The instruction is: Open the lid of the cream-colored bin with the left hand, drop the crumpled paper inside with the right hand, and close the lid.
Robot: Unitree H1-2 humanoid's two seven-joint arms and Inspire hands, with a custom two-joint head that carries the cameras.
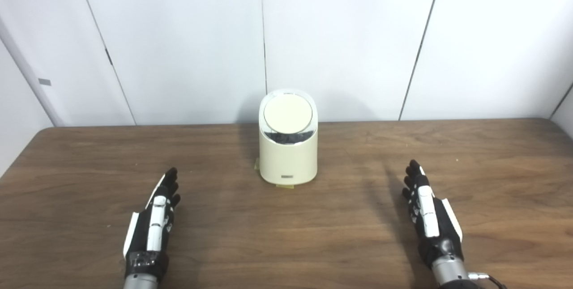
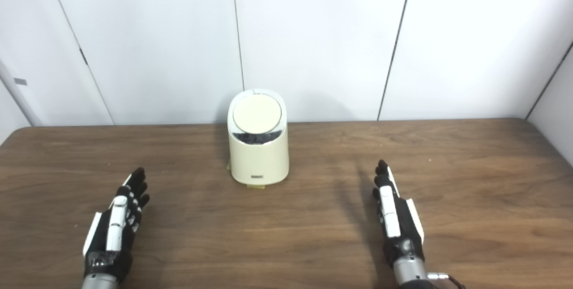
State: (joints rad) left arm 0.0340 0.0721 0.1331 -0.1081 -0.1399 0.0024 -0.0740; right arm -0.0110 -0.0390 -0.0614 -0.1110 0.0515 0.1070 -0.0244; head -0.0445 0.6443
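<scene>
Bin: the cream-colored bin [image 1: 288, 146] stands upright near the far edge of the wooden table [image 1: 89, 168], about midway between the 2 hands and well beyond both.
Lid: the round lid [image 1: 286, 113] sits down flat in the top of the bin; a dark strip shows just below its front edge, and I cannot tell whether that is a gap or part of the rim.
Under the bin: a small yellowish tab [image 1: 284, 185] peeks out at the front of the base; what it is I cannot tell.
Crumpled paper: none shows in either view, not on the table and not in a hand. It may be inside the bin, but the closed lid hides that.
Left hand: the left hand [image 1: 154, 217] is well above the near left part of the table, fingers stretched forward and side by side, holding nothing, well apart from the bin.
Right hand: the right hand [image 1: 427, 210] mirrors it on the near right, fingers straight and close together, empty, also well apart from the bin.
Progress, as a judgement: the scene fits either 0 steps begun or all 3 finished. With no paper visible outside the bin, both hands empty and the lid down, the finished reading seems more likely.
Left to do: if finished, nothing; if not, the lid has to be raised by the left hand and a paper found first.
</scene>
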